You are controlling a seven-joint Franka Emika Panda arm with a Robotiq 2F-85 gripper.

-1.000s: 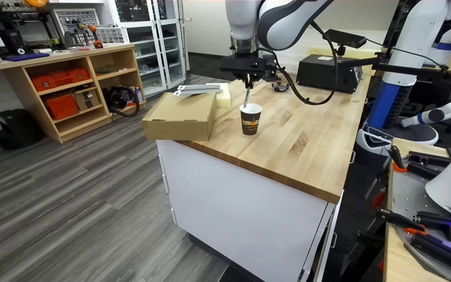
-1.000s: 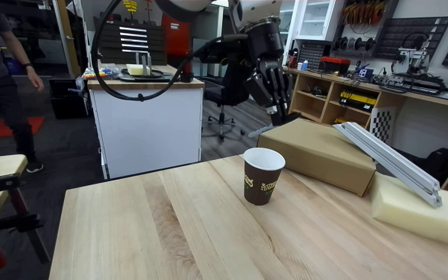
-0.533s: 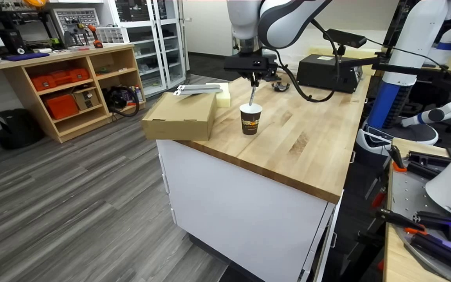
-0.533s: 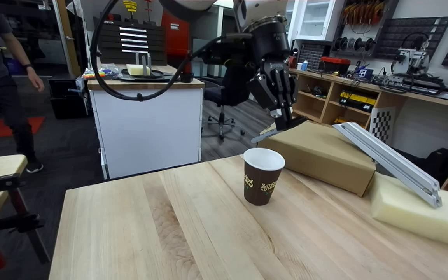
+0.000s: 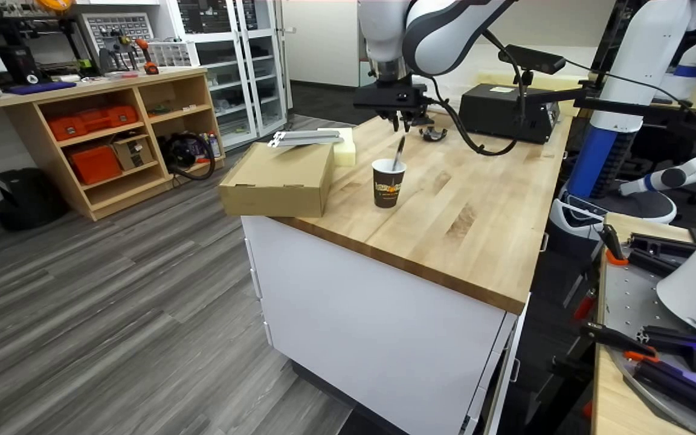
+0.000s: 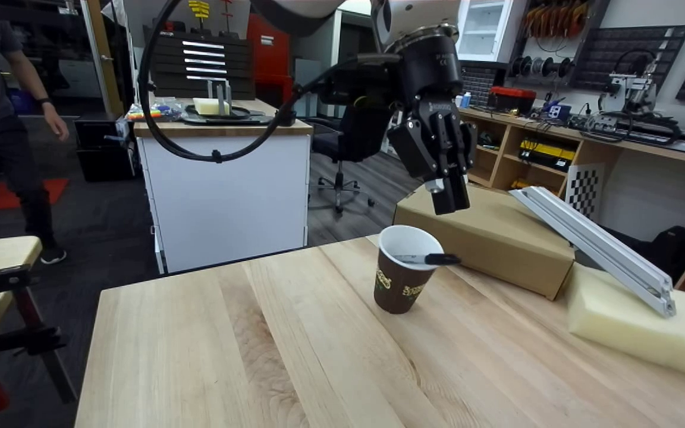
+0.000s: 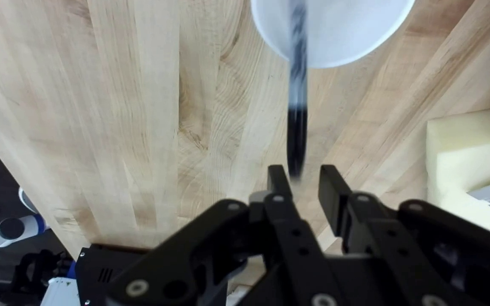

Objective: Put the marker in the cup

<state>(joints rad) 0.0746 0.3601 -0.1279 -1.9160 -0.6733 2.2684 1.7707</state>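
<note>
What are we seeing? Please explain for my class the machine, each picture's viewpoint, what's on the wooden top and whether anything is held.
The white machine is a robot arm ending in a black pincer. Two pictures come from cameras outside it; the downward close-up comes from its wrist. The wooden worktop carries a brown paper cup, a cardboard box and pale foam with a metal rail over it. A marker leans in the cup, black end sticking out. The pincer's fingers stand apart; nothing is held.
</note>
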